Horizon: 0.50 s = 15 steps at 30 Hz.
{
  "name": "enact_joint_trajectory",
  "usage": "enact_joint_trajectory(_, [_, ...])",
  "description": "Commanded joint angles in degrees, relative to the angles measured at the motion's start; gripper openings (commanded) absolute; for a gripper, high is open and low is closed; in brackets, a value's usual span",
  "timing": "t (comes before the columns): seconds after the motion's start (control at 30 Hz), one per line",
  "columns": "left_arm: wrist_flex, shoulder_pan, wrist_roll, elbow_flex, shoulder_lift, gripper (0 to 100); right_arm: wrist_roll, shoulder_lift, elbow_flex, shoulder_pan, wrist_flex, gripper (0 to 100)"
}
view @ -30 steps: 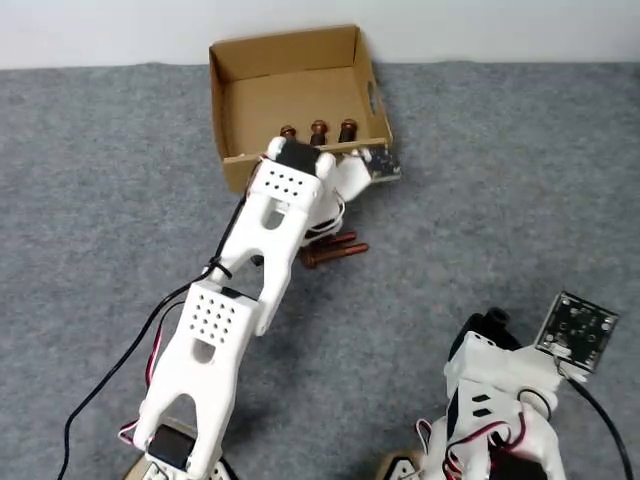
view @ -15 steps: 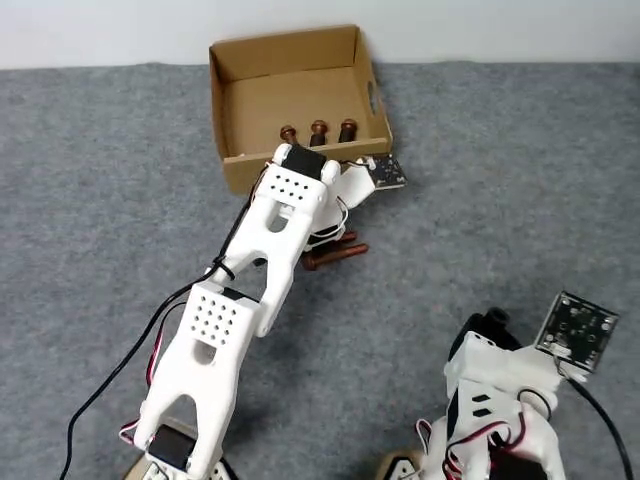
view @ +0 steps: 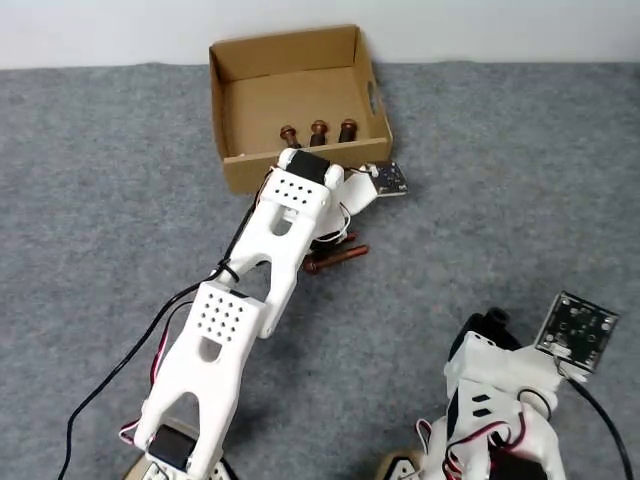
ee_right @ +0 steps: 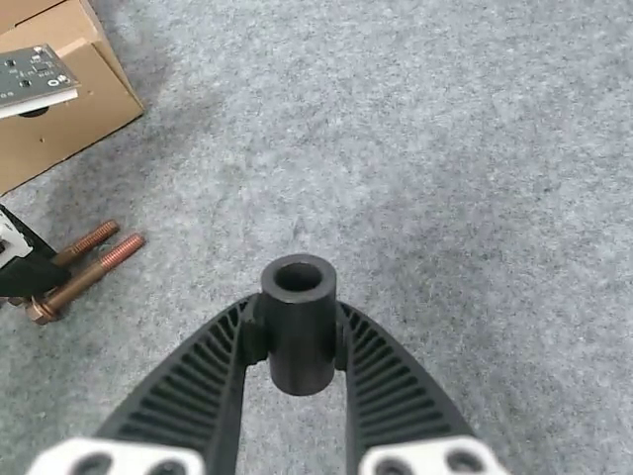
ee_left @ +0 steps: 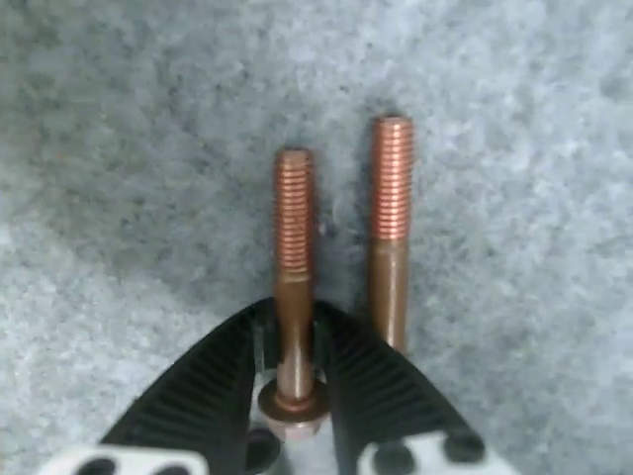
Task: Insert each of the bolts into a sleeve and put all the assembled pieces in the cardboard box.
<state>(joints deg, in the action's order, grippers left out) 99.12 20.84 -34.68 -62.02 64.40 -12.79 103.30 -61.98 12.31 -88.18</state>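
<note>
1. the left arm (view: 225, 320) lies slanted across the counter (view: 520, 180), from the near edge to the front wall of the cardboard box (view: 300, 45), and bars that side.
2. the left claw (ee_left: 295, 322) is closed on one bolt (ee_left: 294, 218); the second bolt (ee_left: 390, 208) lies just beside it, parallel, with a narrow gap between.
3. from these bolts to the right claw (ee_right: 297, 317), closed on a sleeve (ee_right: 298, 346), the grey counter is open.
4. in the box three assembled pieces (view: 318, 130) stand along the front wall; the floor behind them is bare.

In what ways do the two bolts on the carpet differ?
The held bolt sits between the left gripper's jaws; the free bolt lies untouched beside it. The held bolt's head shows; the free bolt's is hidden behind a finger. Both are copper-coloured, threaded, parallel.
</note>
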Motion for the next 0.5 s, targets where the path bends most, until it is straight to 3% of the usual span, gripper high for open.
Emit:
enact_joint_trajectory(0.0, [1.4, -0.6, 7.4, -6.0, -3.9, 0, 0.6, 0.2, 0.1, 0.7, 1.2, 0.8])
enact_joint_trajectory(0.23, [1.4, -1.1, 27.3, -4.5, -17.5, 0, 0.6, 0.2, 0.1, 0.7, 1.2, 0.8])
enact_joint_trajectory(0.47, [1.4, -7.5, 35.3, 7.8, -30.8, 0, 0.6, 0.2, 0.1, 0.5, 1.2, 0.8])
